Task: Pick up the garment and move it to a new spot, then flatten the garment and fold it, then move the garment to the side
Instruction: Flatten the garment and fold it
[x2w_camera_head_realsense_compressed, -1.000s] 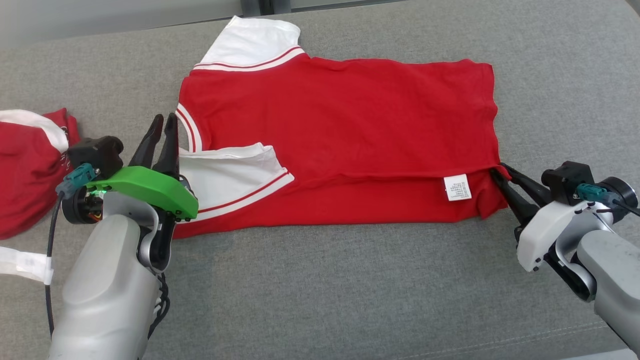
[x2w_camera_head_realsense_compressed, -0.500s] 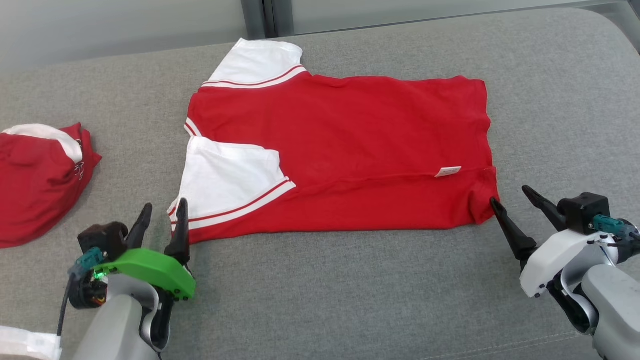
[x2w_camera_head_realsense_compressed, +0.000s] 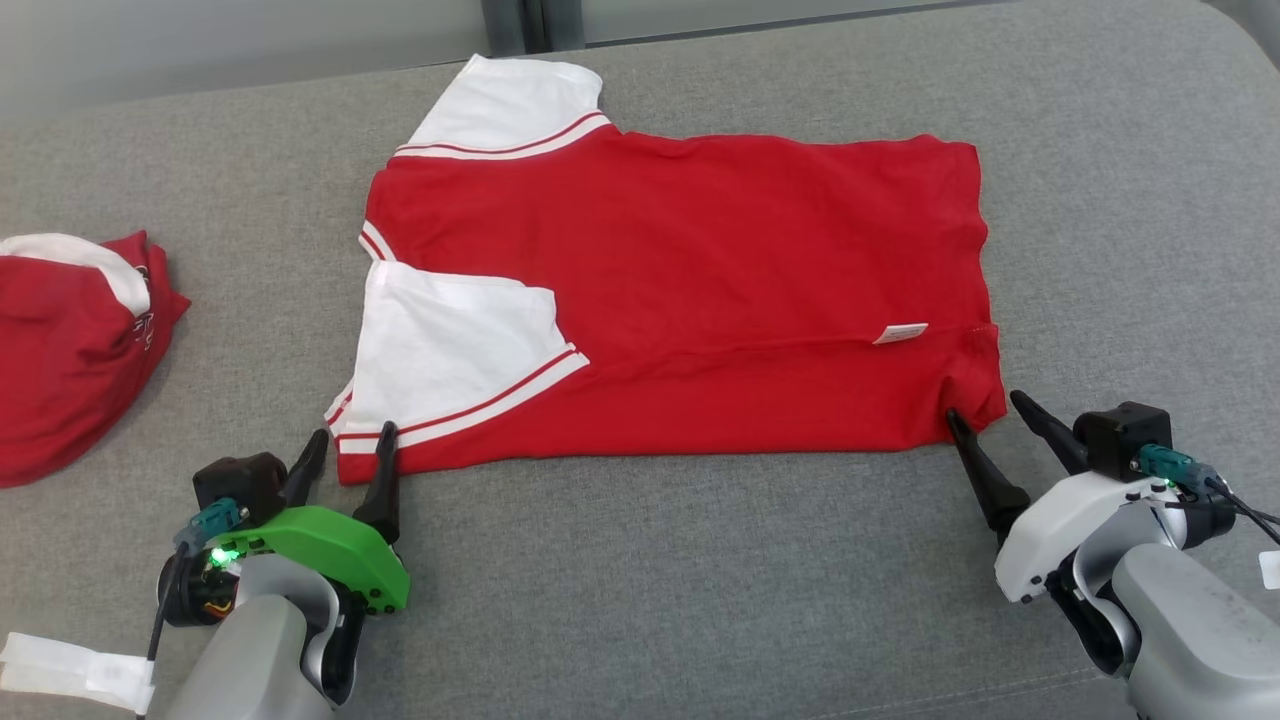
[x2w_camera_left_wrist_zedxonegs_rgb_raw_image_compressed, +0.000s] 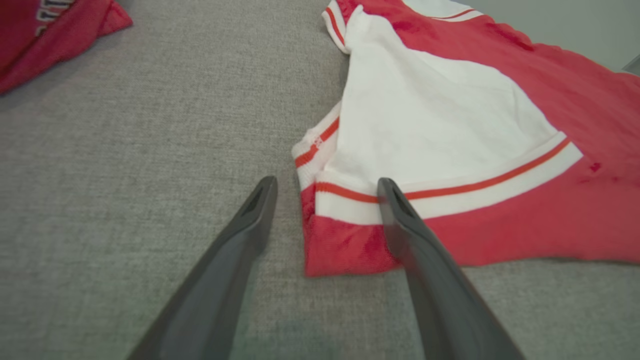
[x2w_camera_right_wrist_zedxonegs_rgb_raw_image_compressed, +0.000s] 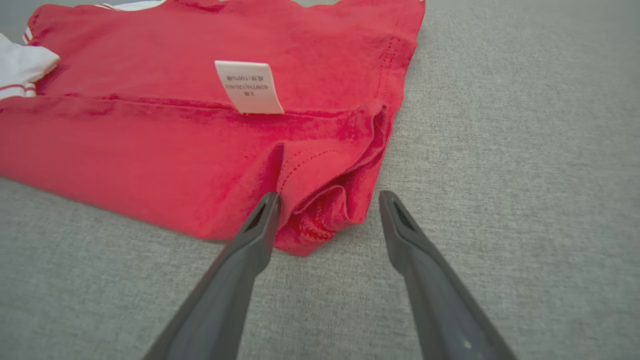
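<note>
A red garment (x2w_camera_head_realsense_compressed: 700, 280) with white sleeves lies flat on the grey cushion, its near long edge folded over so a white label (x2w_camera_head_realsense_compressed: 900, 333) shows. One white sleeve (x2w_camera_head_realsense_compressed: 455, 350) rests folded onto the red body. My left gripper (x2w_camera_head_realsense_compressed: 352, 445) stands open at the garment's near-left corner (x2w_camera_left_wrist_zedxonegs_rgb_raw_image_compressed: 345, 245), holding nothing. At the near-right corner (x2w_camera_right_wrist_zedxonegs_rgb_raw_image_compressed: 325, 220) my right gripper (x2w_camera_head_realsense_compressed: 990, 410) is open too, its fingers on either side of the bunched hem but not closed on it.
A second red and white garment (x2w_camera_head_realsense_compressed: 70, 340) lies crumpled at the far left of the cushion (x2w_camera_head_realsense_compressed: 640, 600). A white strap (x2w_camera_head_realsense_compressed: 70, 675) hangs by my left forearm. The cushion's back edge (x2w_camera_head_realsense_compressed: 250, 85) meets a pale wall.
Both grippers have opened and let go of the garment's folded edge, then drawn back toward me to its near corners. The head camera shifted between frames.
</note>
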